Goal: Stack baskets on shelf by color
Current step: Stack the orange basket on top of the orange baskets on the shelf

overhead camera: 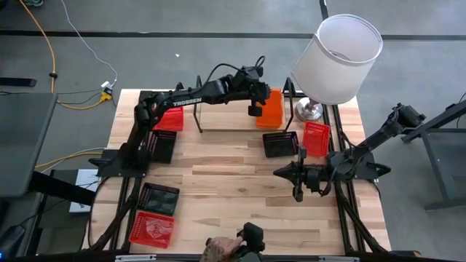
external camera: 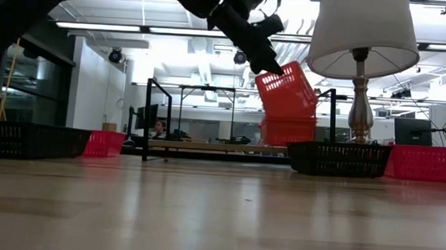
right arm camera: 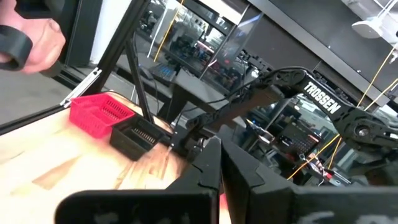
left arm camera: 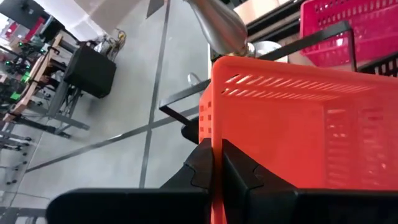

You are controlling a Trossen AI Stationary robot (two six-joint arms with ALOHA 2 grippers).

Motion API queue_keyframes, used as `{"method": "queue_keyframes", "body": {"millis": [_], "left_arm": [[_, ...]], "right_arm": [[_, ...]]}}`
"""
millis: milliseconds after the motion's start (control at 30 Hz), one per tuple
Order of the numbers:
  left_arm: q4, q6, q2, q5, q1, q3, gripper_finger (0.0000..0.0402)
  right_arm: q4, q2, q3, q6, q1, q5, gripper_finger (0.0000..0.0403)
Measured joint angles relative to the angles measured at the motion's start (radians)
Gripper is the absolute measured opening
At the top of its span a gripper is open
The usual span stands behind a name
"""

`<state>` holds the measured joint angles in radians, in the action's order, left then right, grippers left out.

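My left gripper (overhead camera: 256, 102) reaches over the black rod shelf (overhead camera: 240, 131) at the table's far side and is shut on an orange basket (external camera: 286, 88). That basket hangs tilted just above a second orange basket (external camera: 288, 131), which sits on the shelf. A red basket (overhead camera: 169, 118) and a black one (overhead camera: 162, 145) lie near the shelf's left end. A black basket (overhead camera: 280, 143) and a red one (overhead camera: 316, 138) lie near its right end. Two more, black (overhead camera: 159, 198) and red (overhead camera: 151, 229), lie near-left. My right gripper (overhead camera: 285, 175) rests shut, raised at the table's right. My left gripper pinches the orange basket's side wall at its rim (left arm camera: 212, 134), seen edge-on between the two fingers, one finger (left arm camera: 239, 174) on the inner side and one outside. It comes slanting down from the table's left. The basket is lifted clear and tilted, its lower end close over the orange basket below.
A white-shaded lamp (overhead camera: 336, 58) stands just right of the shelf, close to the held basket. A person's hand (overhead camera: 218, 251) with a black object is at the near edge. Bare wood lies in the table's middle (overhead camera: 226, 182).
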<state>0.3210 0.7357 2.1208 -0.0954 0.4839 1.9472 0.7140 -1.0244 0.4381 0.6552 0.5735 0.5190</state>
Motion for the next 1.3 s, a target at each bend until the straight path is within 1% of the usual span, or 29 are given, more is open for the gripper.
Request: {"method": "queue_keyframes", "body": {"millis": [200, 367, 500, 700, 900, 1067, 1300], "left_arm": [[0.001, 0.006, 0.000, 0.005, -0.003, 0.000, 0.0001], [0.016, 0.059, -0.005, -0.044, -0.015, 0.009, 0.0001], [0.124, 0.087, -0.008, -0.044, -0.019, 0.072, 0.0001], [0.258, 0.113, -0.008, -0.045, -0.027, 0.130, 0.0001], [0.266, 0.146, -0.007, 0.006, -0.027, 0.131, 0.0001], [0.299, 0.231, -0.007, 0.010, -0.027, 0.131, 0.0001], [0.308, 0.327, -0.007, 0.065, -0.027, 0.131, 0.0001]], "right_arm": [[-0.008, 0.000, 0.000, 0.012, 0.000, 0.002, 0.0000], [-0.008, 0.000, 0.000, 0.021, 0.000, 0.003, 0.0000], [-0.012, 0.000, 0.000, 0.023, 0.000, 0.004, 0.0000], [-0.014, 0.000, 0.000, 0.019, 0.000, 0.004, 0.0000], [-0.015, 0.000, 0.000, 0.015, 0.000, 0.004, 0.0000], [-0.023, 0.000, 0.000, 0.001, 0.000, 0.005, 0.0000], [-0.023, 0.000, 0.000, 0.000, 0.000, 0.005, 0.0000]]}}
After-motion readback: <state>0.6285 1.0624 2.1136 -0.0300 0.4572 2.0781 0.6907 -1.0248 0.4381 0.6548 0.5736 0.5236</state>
